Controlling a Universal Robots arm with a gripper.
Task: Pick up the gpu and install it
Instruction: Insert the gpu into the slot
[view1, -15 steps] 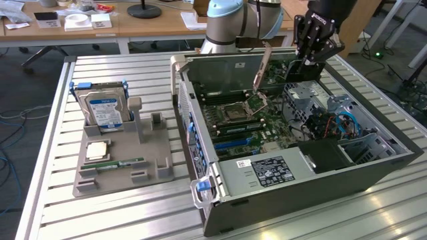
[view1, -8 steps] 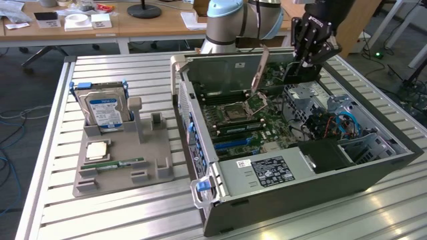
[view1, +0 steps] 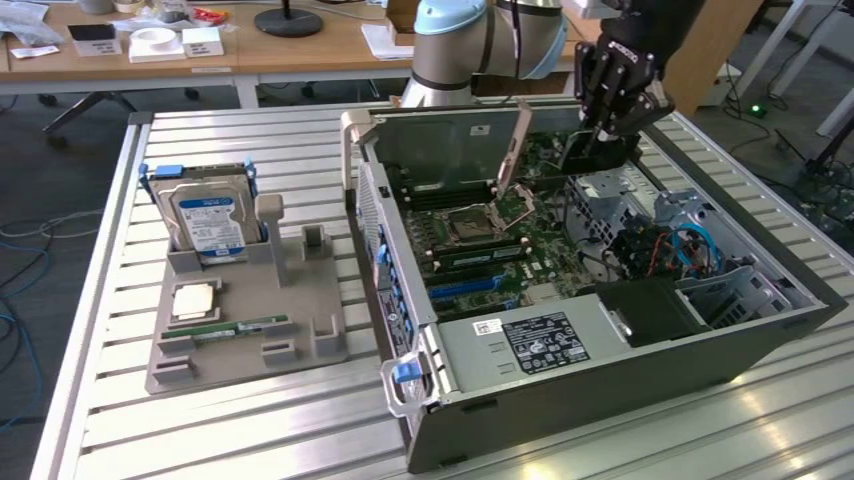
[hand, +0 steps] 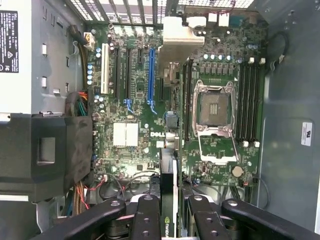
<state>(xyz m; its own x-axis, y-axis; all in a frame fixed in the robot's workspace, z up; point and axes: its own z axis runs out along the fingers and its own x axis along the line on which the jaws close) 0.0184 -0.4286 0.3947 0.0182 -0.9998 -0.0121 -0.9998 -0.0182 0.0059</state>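
**Black gpu (hand: 169, 190) held edge-on above the board, blue slot just beside its line**

Clenched on the card's near end, the pincer (hand: 171, 201) carries the gpu inside the open computer case (view1: 601, 400), which stands on the slatted worktop (view1: 267, 420). The card is clear of the motherboard, not yet seated.

Its long axis runs straight out from the fingers toward the case's rear wall, and the silver bracket (hand: 176, 37) leads at the far end. The long blue slot (hand: 151, 75) runs parallel to the card. It lies just beside the card's line, on the side away from the empty processor socket (hand: 215, 112). By my reading, what is left between card and slot is a shift toward the rear wall, a small sideways offset and the height; no turn seems needed.

Room looks tight but workable. The socket and the memory slots (hand: 250, 105) sit on one flank of the card. The black shroud (hand: 45, 150) sits well apart on the other flank, past the slot. The bracket end is still well short of the rear wall's grille, but that edge looks likeliest to catch.
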